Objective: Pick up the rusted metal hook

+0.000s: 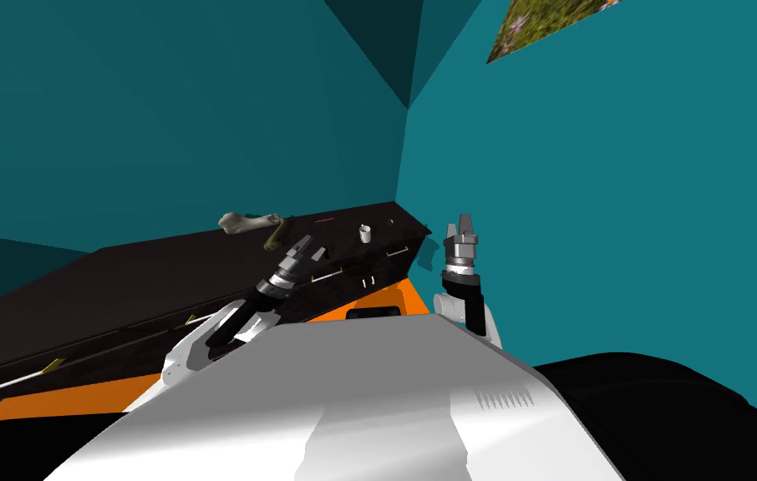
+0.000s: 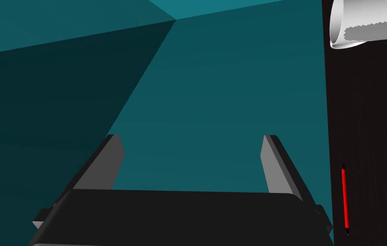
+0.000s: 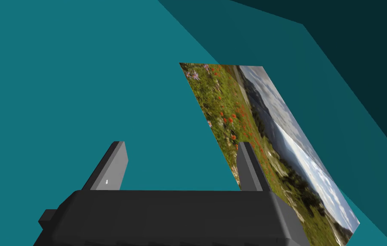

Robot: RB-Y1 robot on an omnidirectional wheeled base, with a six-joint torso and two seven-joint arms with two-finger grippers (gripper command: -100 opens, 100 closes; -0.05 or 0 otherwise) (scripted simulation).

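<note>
Above cabinet [image 1: 118,284] front edge: left gripper [image 1: 308,245] [image 2: 192,137], fingers wide apart, holding nothing, touching nothing. Hook [image 1: 274,235]: brownish, lying on the cabinet top toward the back edge, just beside the gripper on its left, outside the fingers. Pale lump [image 1: 243,221]: at the back edge, next to the hook. Cup [image 1: 363,232] [image 2: 359,25] and red pen [image 2: 345,198]: toward the right end. Right gripper [image 1: 462,221] [image 3: 181,144]: raised beyond the cabinet's right end, fingers apart, empty.

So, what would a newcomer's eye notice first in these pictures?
The long dark cabinet against teal walls, with orange floor below it. On its top lie a pale bone-like thing, an olive-brown hook and a white cup; the left gripper hovers near them, jaws open. A landscape picture hangs high on the right wall.
</note>
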